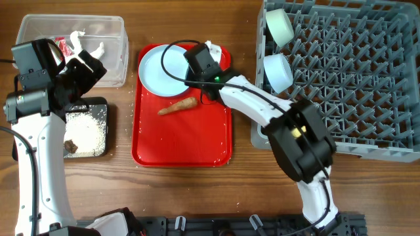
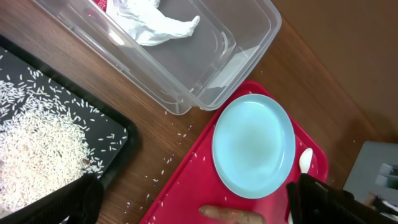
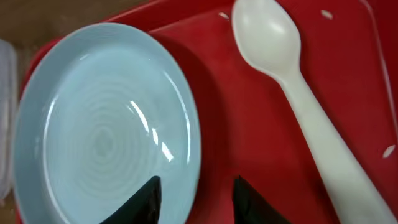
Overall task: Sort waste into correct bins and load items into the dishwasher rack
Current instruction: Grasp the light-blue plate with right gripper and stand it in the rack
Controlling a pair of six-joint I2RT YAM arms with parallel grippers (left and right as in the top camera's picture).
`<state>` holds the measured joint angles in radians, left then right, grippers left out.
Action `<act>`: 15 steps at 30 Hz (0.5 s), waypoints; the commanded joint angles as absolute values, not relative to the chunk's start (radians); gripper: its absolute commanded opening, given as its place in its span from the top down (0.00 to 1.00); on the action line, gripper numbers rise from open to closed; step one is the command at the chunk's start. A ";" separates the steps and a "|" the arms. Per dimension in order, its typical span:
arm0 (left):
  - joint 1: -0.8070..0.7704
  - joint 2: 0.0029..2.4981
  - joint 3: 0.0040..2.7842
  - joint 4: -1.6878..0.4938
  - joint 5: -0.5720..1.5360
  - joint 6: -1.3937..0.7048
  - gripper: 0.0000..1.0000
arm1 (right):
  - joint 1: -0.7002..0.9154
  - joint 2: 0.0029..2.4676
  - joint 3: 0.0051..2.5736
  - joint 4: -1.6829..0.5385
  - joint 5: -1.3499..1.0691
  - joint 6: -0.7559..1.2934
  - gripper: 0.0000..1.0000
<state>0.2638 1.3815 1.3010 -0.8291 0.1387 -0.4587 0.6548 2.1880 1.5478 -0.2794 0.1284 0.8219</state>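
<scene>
A pale plate lies on the red tray, with a white spoon beside it. My right gripper is open, its fingers straddling the plate's right rim. An orange-brown stick lies on the tray. My left gripper is wide open and empty between the bins. The clear tub holds tissue and a wrapper. The black tray holds rice and a dark lump. The yellow cup is out of view.
The grey rack stands at the right with two mint bowls on its left side. The red tray sits mid-table. Rice grains are scattered on the wood near the black tray.
</scene>
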 commanded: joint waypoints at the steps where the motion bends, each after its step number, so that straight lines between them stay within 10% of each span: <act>1: 0.271 1.374 1.309 -0.826 0.133 -0.460 0.00 | 0.653 2.251 1.550 -0.224 0.134 0.871 0.65; 6: 0.271 1.374 1.309 -0.826 0.133 -0.460 0.00 | 0.653 2.299 1.550 -0.198 0.043 0.875 0.96; 15: 0.271 1.374 1.309 -0.826 0.133 -0.460 0.00 | 0.570 1.895 1.666 -0.303 0.366 0.478 0.96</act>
<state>0.2638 1.3815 1.3010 -0.8291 0.1387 -0.4587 0.5926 2.2253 1.6135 -0.3111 0.1028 0.7136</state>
